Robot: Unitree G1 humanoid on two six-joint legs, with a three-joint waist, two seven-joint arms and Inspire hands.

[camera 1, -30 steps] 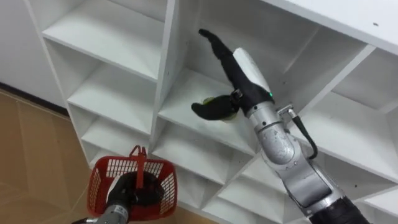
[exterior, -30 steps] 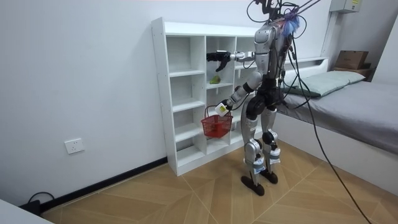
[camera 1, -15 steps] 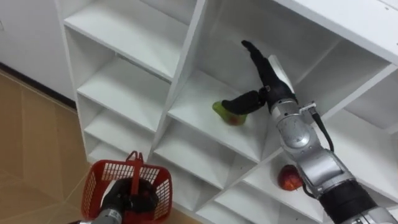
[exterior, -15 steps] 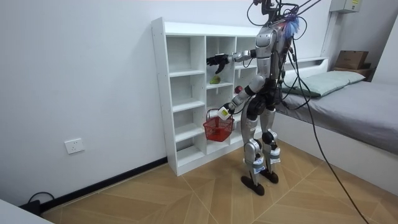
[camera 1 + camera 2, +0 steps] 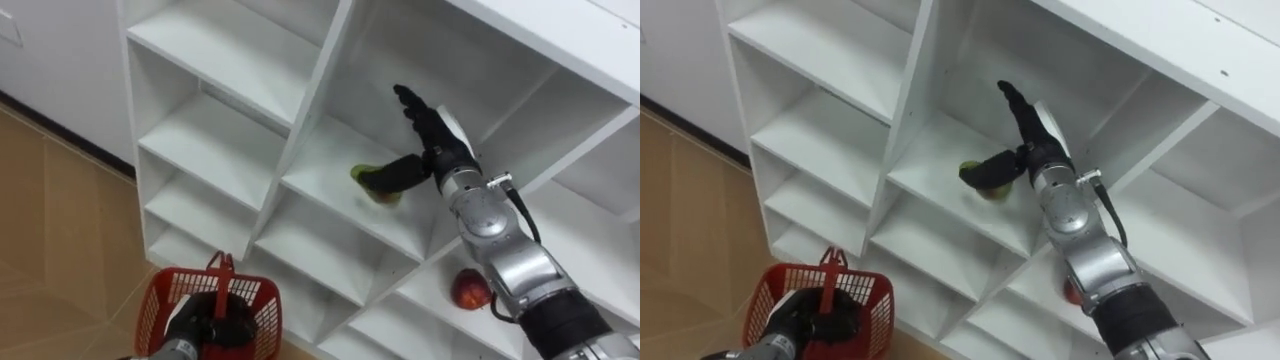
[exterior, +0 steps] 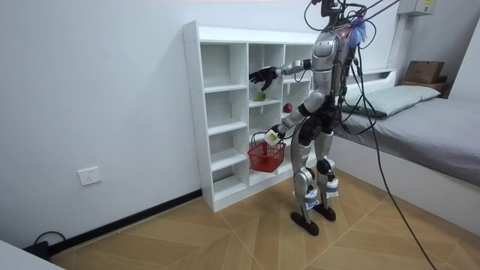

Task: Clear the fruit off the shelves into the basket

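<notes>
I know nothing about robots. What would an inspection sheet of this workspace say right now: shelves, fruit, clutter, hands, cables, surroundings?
Surface: white open cubby shelf unit, most compartments bare.
Job's things: green-yellow fruit in an upper middle compartment; round red fruit one compartment lower, to the right; red plastic mesh basket hanging in front of the lower shelves.
Clutter: nothing seen.
Hands: right hand open, fingers straight, thumb beside the green-yellow fruit; left hand closed on the basket's handle.
Cables: a black cord by the wall at the room view's lower left, besides the robot's own.
Surroundings: wooden floor, white wall with a socket, grey bed at the room view's right.
</notes>
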